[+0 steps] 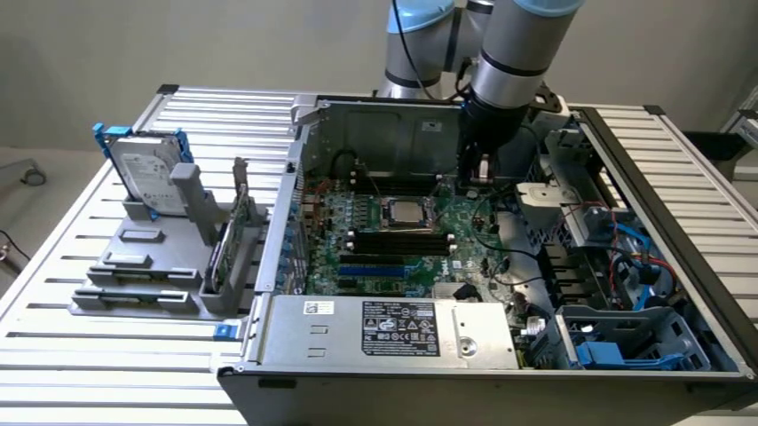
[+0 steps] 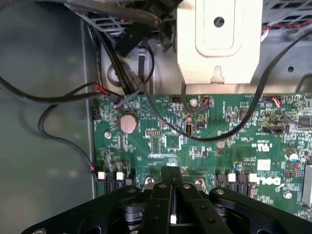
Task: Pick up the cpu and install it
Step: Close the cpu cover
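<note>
Labelled power supply (image 1: 403, 330) up front in one open computer case (image 1: 367, 133) on the slatted desk (image 1: 71, 373), with one arm reaching in.

One gripper (image 1: 477, 182) hangs low over the green motherboard (image 1: 474, 253), its jaws pressed fully together with nothing between them. In the wrist view the gripper (image 2: 170, 171) is over the board, near one round coin cell (image 2: 128, 123). One cpu (image 1: 406, 211), silvery and square, lies in the socket at the board's middle, near the gripper on the exterior view's left and apart from it. One hard drive (image 1: 148, 169) with a blue bracket stands in one grey holder (image 1: 142, 266) outside the case.
</note>
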`<state>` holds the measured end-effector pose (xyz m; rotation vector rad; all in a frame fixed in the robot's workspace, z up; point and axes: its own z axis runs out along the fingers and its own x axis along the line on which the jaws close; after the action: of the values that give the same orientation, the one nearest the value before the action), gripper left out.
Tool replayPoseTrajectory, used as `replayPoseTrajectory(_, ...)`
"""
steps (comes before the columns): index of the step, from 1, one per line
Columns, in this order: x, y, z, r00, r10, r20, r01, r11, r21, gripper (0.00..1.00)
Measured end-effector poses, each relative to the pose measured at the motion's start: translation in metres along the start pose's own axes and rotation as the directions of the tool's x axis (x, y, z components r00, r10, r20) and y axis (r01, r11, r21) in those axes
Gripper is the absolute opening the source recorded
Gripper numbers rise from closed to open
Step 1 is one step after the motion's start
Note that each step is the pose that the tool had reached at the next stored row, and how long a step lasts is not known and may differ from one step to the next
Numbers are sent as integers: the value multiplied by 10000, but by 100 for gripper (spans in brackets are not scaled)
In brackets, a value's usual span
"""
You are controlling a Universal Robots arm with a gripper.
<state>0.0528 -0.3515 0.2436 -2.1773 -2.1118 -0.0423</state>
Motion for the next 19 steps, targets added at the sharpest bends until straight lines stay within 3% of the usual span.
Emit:
replayPoseTrajectory(4,-2,-68,2,10000,32,8,-32,9994,331,11)
replayPoseTrajectory(8,-5,-144,5,10000,75,24,-76,9970,777,11)
replayPoseTrajectory(12,-8,-236,11,9999,111,36,-114,9932,1162,11)
replayPoseTrajectory(19,-14,-413,28,9998,165,61,-173,9845,1747,11)
